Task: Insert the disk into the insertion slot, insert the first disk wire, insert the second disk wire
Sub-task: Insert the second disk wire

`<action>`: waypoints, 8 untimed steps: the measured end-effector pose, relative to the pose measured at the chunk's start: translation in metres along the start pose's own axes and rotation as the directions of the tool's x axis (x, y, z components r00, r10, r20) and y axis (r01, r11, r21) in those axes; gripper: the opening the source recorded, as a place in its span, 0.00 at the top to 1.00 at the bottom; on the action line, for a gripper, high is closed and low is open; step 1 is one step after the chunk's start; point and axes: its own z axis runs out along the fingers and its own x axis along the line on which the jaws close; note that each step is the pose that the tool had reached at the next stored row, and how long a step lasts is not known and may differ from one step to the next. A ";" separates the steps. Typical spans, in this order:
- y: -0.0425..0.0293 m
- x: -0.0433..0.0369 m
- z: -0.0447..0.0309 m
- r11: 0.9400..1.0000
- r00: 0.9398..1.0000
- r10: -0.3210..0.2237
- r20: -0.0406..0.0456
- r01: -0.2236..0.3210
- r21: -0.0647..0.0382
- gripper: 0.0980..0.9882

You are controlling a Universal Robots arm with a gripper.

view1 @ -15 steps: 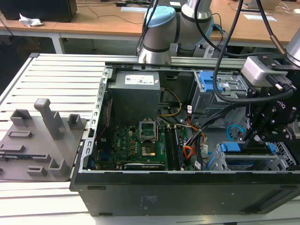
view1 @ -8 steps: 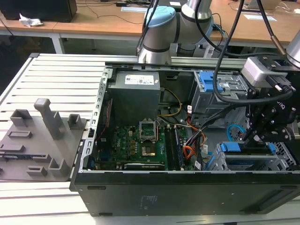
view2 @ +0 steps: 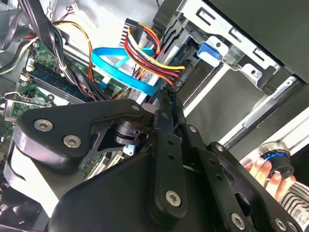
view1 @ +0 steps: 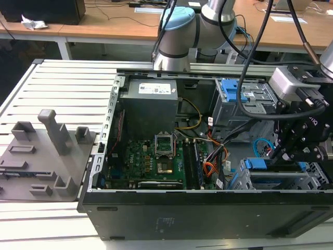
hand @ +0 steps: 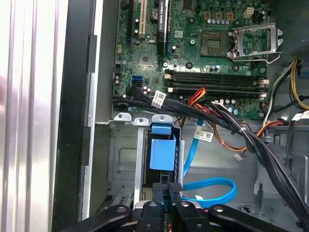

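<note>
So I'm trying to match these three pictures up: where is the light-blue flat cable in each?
Exterior view: the light-blue cable curves on the case floor beside the gripper.
Second wrist view: it loops above the gripper's fingertips.
First wrist view: it loops beside the fingertips.
Shared landmark: the orange-red wire bundle.

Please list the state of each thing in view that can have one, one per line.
Black robot hand: fingers shut, tips down beside the drive cage.
Thin flat light-blue cable: looped, lying loose on the case floor.
Light grey perforated drive cage: a blue-tabbed carrier sits in it.
Black computer case: side open, motherboard exposed.
</note>
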 end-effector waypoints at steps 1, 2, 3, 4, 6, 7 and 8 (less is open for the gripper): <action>-0.0005 0.0000 0.0004 1.000 1.000 0.000 0.001 0.000 0.000 0.93; -0.0008 0.0000 0.0007 1.000 1.000 0.000 0.002 0.000 0.000 0.93; -0.0011 0.0000 0.0009 1.000 1.000 0.000 0.002 0.000 0.000 0.93; -0.0013 0.0000 0.0010 1.000 1.000 0.001 0.002 -0.001 0.000 0.93; -0.0017 -0.0001 0.0012 1.000 1.000 0.000 0.002 0.000 0.000 0.93; -0.0017 -0.0001 0.0012 1.000 1.000 0.000 0.002 0.000 0.000 0.93; -0.0020 -0.0001 0.0015 1.000 1.000 0.000 0.003 0.000 0.000 0.93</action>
